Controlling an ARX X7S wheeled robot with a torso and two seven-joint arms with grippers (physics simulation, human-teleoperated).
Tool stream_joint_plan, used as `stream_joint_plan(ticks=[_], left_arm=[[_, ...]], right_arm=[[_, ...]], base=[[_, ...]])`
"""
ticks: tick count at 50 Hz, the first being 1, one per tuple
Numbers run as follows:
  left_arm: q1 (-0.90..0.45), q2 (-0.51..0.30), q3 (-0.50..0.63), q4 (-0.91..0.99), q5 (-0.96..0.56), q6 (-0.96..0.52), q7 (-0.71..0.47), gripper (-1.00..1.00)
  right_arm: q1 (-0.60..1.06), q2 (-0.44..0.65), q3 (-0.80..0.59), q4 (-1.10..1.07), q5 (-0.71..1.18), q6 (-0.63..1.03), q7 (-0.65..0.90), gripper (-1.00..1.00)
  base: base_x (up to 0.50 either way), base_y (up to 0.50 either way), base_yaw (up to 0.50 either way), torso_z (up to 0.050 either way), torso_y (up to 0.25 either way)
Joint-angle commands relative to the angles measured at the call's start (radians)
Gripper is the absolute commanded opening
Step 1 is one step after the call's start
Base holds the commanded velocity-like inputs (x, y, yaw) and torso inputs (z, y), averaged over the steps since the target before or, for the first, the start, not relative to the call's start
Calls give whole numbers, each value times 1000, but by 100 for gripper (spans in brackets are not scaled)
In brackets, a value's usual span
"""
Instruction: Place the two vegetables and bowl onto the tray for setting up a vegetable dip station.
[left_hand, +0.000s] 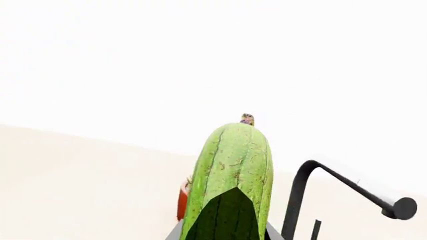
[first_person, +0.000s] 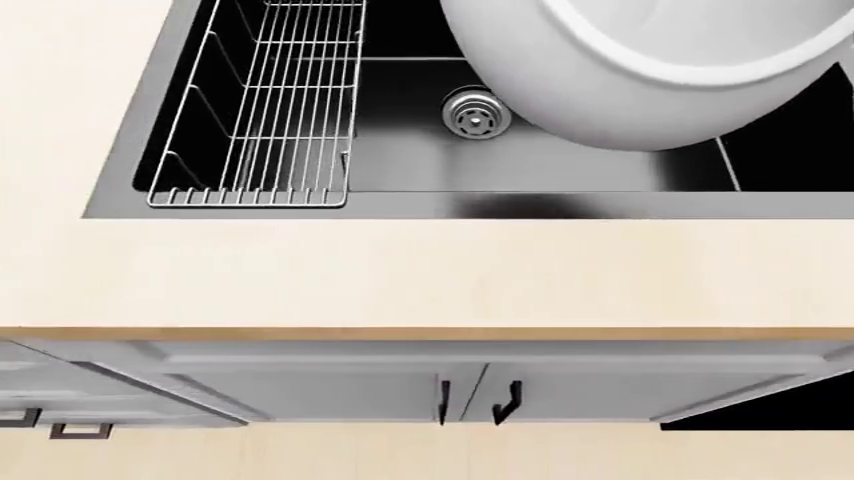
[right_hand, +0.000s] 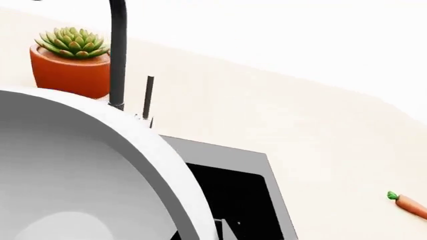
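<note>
In the left wrist view a plump green cucumber (left_hand: 233, 165) stands up out of my left gripper (left_hand: 225, 236). The gripper is shut on it, with grey fingers (left_hand: 175, 234) showing at both of its sides. The big white bowl (first_person: 641, 70) hangs tilted above the sink, and in the right wrist view the bowl (right_hand: 80, 165) fills the near side. My right gripper (right_hand: 208, 233) is shut on its rim, with one grey finger (right_hand: 225, 229) showing outside the wall. A small orange carrot (right_hand: 408, 204) lies on the counter beyond the sink. The tray is out of view.
A dark sink (first_person: 400, 170) holds a wire rack (first_person: 267, 110) on its left and a drain (first_person: 473, 112). A black faucet (right_hand: 118, 55) and a terracotta pot with a succulent (right_hand: 71, 62) stand behind it. The light counter (first_person: 400, 270) runs along the front, with cabinets below.
</note>
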Motion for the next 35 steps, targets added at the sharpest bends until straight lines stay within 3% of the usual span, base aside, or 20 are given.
stream_joint_plan(ticks=[1,35], left_arm=[[-15,0,-15,-2,-10,13,-9,-100],[-10,-4,-25,-3,-20,14,-8,-100]], right_arm=[[2,-6,17,4,-15,7,1,-100],[-14,-21,35,9,-16,17,7,-100]], base=[[0,500,0,0,0],[0,500,0,0,1]])
